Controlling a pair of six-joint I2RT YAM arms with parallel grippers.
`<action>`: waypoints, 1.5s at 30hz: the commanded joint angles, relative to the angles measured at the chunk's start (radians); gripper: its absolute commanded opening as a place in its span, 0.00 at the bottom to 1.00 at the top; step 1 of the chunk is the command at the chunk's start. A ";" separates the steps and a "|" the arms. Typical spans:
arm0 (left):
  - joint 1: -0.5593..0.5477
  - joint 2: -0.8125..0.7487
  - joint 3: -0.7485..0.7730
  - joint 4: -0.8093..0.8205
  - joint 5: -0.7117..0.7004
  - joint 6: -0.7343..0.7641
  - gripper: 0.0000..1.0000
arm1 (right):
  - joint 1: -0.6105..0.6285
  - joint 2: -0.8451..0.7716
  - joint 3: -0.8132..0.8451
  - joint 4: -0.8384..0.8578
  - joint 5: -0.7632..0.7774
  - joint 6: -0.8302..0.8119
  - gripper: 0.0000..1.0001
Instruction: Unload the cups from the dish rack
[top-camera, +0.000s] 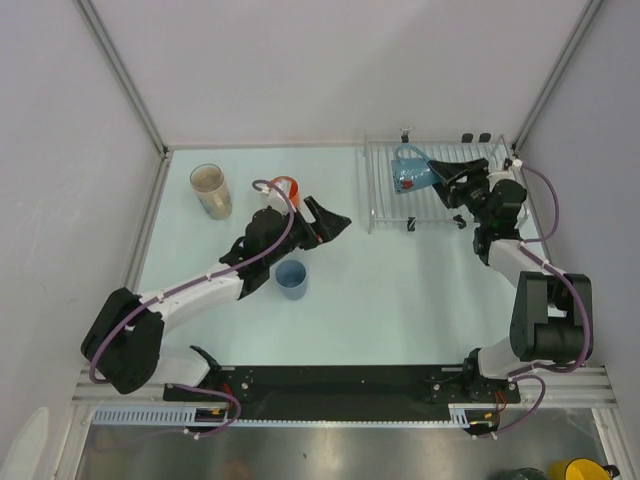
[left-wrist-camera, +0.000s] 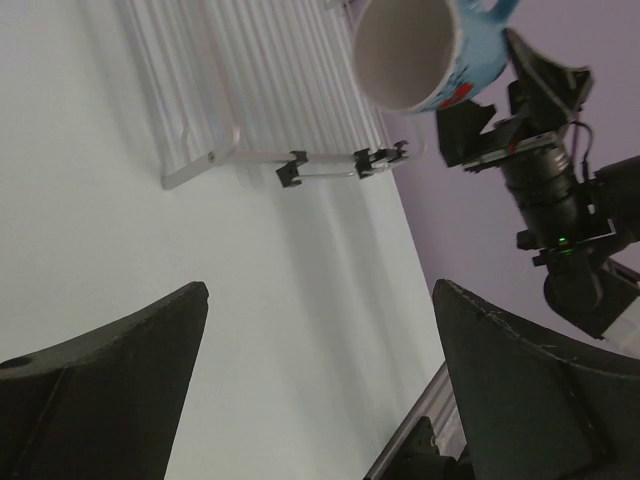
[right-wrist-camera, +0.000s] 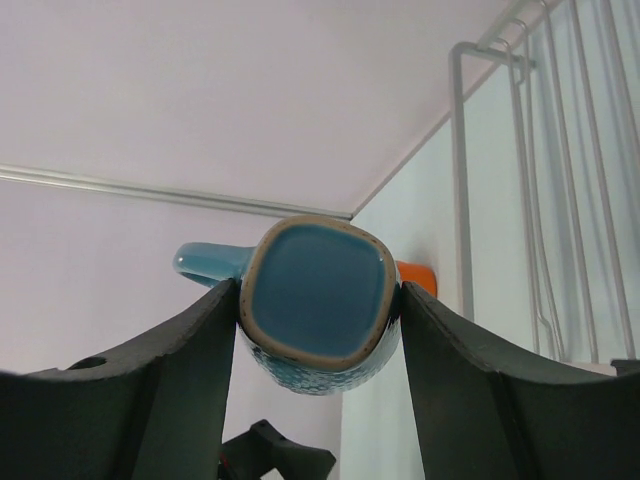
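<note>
- While the teal-blue handled mug (right-wrist-camera: 318, 300) is clamped by its base between the two dark fingers (right-wrist-camera: 180, 390), the right gripper (top-camera: 452, 181) is held over the back left part of the dish rack (top-camera: 385, 215).
- The mug is turned on its side, with its mouth faced toward the left arm and its handle at the far side. Whether it touches the rods cannot be told.
- The left gripper (top-camera: 335, 222) is spread wide, with nothing held between its jaws, and is kept high over the table (top-camera: 400, 290), just beside the orange mug (top-camera: 285, 188).
- The orange mug, the beige tumbler (top-camera: 211, 190) and the light-blue cup (top-camera: 291, 280) are set on the table, well apart from the rack. The tumbler is placed at the back left, and the light-blue cup close by the left forearm.
- The table surface is seen as pale, mint-tinted, smooth and matte.
- The space is closed in by plain whitish walls (top-camera: 300, 60), joined by slanted metal rails (top-camera: 120, 70).
- A yellow mug (top-camera: 578, 468) is seen at the lower right corner, on the grey metal below the arm bases.
- Red and white marks are shown on the blue side of the held mug in the left wrist view. They are too blurred to be read.
</note>
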 joint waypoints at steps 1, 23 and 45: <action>0.004 0.041 0.023 0.222 0.063 -0.006 1.00 | 0.009 -0.044 -0.033 0.144 -0.020 0.058 0.00; 0.007 0.247 0.109 0.580 0.283 -0.060 0.96 | 0.172 -0.134 -0.177 0.175 -0.017 0.035 0.00; 0.006 0.301 0.118 0.613 0.326 -0.072 0.66 | 0.313 -0.183 -0.188 0.166 -0.013 0.018 0.00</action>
